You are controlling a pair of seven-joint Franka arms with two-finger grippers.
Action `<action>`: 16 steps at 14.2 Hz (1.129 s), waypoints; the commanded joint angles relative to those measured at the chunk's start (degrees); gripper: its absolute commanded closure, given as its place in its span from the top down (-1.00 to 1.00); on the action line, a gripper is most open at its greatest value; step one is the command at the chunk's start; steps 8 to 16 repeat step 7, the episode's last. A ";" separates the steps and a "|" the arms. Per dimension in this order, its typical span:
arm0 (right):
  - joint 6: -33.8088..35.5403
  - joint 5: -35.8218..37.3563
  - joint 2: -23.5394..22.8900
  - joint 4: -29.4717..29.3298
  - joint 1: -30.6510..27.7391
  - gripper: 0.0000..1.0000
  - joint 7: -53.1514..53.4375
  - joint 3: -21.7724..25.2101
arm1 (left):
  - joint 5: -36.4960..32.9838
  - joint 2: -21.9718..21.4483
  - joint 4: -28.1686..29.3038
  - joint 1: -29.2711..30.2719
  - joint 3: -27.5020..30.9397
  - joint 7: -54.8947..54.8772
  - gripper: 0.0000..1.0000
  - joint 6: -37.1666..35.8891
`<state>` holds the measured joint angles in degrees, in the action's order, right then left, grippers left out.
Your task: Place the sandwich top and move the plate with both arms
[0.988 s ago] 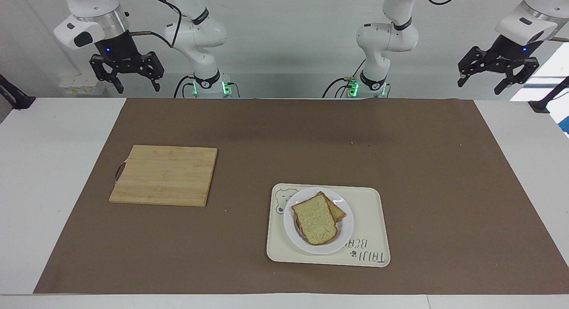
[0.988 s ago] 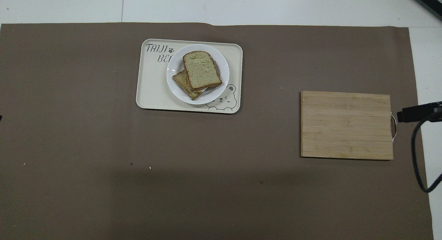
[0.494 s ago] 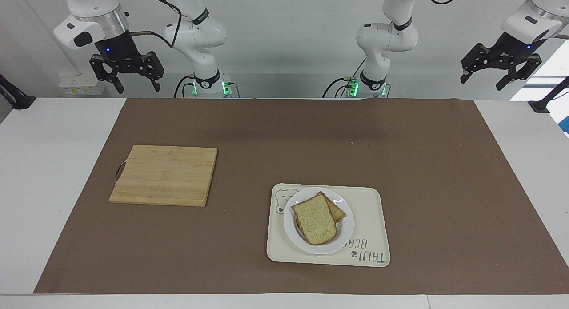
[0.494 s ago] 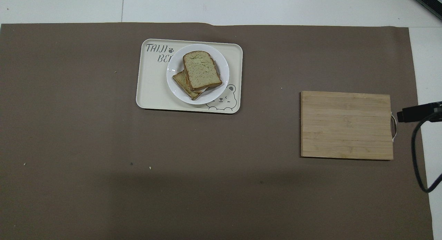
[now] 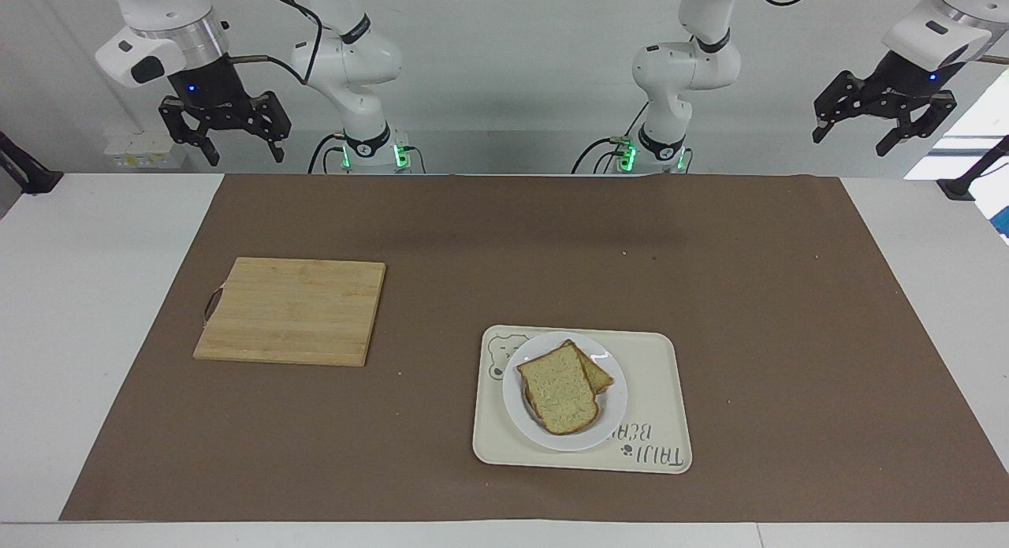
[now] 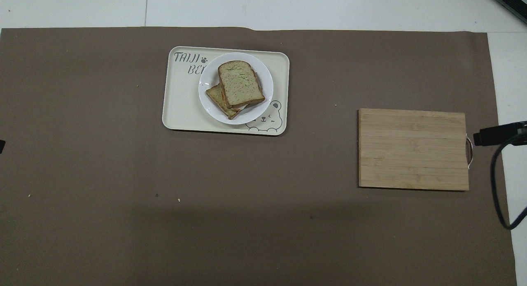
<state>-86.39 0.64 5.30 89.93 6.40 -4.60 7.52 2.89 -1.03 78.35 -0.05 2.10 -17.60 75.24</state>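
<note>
In the facing view, the top slice of bread (image 5: 559, 389) lies on the lower slice (image 5: 597, 372), which peeks out from under it, and both rest on the white plate (image 5: 615, 411). The plate sits on the cream tray (image 5: 658, 374), at the part of the brown mat (image 5: 709, 280) far from the robots. The wooden cutting board (image 5: 290, 311) lies bare, nearer to the robots, toward the right arm's end of the table. The right gripper (image 5: 241, 143) hangs raised at its own end of the table, jaws spread and empty. The left gripper (image 5: 851, 136) is up over the table's edge at its own end, also spread wide and holding nothing.

In the overhead view, the bread top (image 6: 240, 84) covers most of the lower slice (image 6: 216, 100) on the plate (image 6: 264, 78), which rests on the tray (image 6: 181, 109), well apart from the board (image 6: 413, 149). Neither gripper is clearly seen here.

The sandwich looks closed and the plate stands on the tray, with both arms drawn clear, so the task appears finished or nearly so.
</note>
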 commanded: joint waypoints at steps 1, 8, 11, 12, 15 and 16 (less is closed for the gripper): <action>0.70 0.06 0.68 0.24 -0.25 1.00 -0.93 -0.14 | -0.43 -0.38 -0.75 1.28 -0.96 0.99 1.00 -1.06; 0.70 0.06 0.68 0.24 -0.25 1.00 -0.93 -0.14 | -0.52 -0.90 -0.48 1.46 -0.44 9.16 1.00 0.42; 0.70 0.06 0.68 0.24 -0.25 1.00 -0.93 -0.14 | -0.52 -0.90 -0.48 1.46 -0.44 9.16 1.00 0.42; 0.70 0.06 0.68 0.24 -0.25 1.00 -0.93 -0.14 | -0.52 -0.90 -0.48 1.46 -0.44 9.16 1.00 0.42; 0.70 0.06 0.68 0.24 -0.25 1.00 -0.93 -0.14 | -0.52 -0.90 -0.48 1.46 -0.44 9.16 1.00 0.42; 0.70 0.06 0.68 0.24 -0.25 1.00 -0.93 -0.14 | -0.52 -0.90 -0.48 1.46 -0.44 9.16 1.00 0.42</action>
